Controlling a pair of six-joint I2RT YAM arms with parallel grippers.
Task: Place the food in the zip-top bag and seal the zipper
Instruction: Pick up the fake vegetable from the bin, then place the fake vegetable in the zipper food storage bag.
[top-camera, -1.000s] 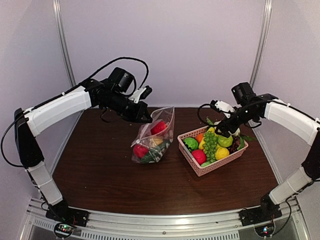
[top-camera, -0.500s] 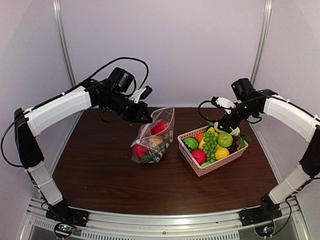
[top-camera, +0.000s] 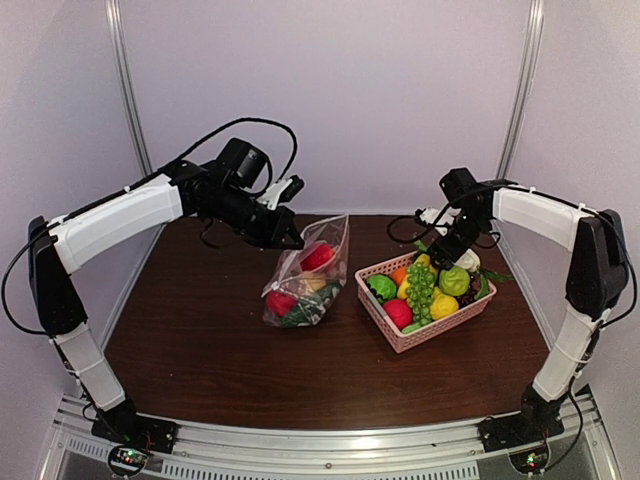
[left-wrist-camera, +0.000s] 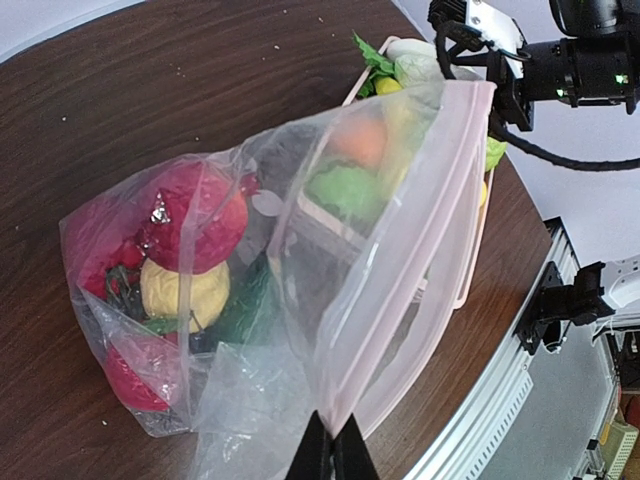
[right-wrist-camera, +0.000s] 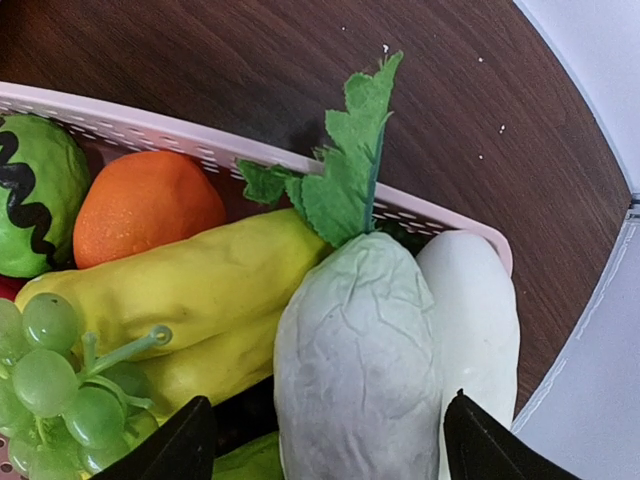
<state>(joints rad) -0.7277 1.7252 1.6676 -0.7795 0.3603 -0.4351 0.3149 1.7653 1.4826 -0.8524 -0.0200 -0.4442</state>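
Two arms reach over the brown surface (top-camera: 200, 340). Our left end effector (top-camera: 292, 238) is pinched fully shut on the top edge of the bag (top-camera: 305, 280), at the bag's 11 o'clock in the top view. That corner is lifted, and the bag's bottom rests near the middle of the surface.

In the left wrist view the fingertips (left-wrist-camera: 312, 460) are closed on the zipper (left-wrist-camera: 415, 260), a pale pink strip. We cannot tell whether it is sealed. Inside the bag we see food (left-wrist-camera: 195, 220): red pieces, a yellow one and something dark green.

Near the bag, at its 3 o'clock, sits a pink basket (top-camera: 420, 342) holding more pieces. Our right end effector (top-camera: 447, 252) hovers over the basket's 1 o'clock corner. Its jaws are spread wide, holding nothing, on either side of a white cabbage (right-wrist-camera: 360, 340) just below.
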